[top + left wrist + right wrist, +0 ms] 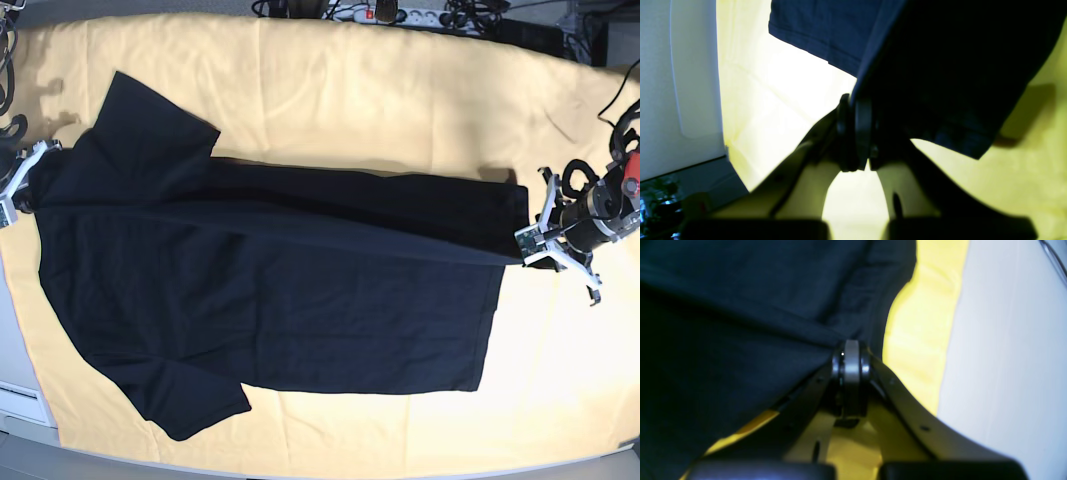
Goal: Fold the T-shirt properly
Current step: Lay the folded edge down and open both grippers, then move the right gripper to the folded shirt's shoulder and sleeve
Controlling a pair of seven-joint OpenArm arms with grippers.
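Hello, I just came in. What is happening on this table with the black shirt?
A two-armed robot is folding a black T-shirt that lies on a pale yellow cloth. The left pincer is shut on the hem end, and the right pincer is shut on the collar end. Between them, one long side of the shirt is pulled up and partly turned over toward the middle. The sleeves still stick out, so the fold is not finished.
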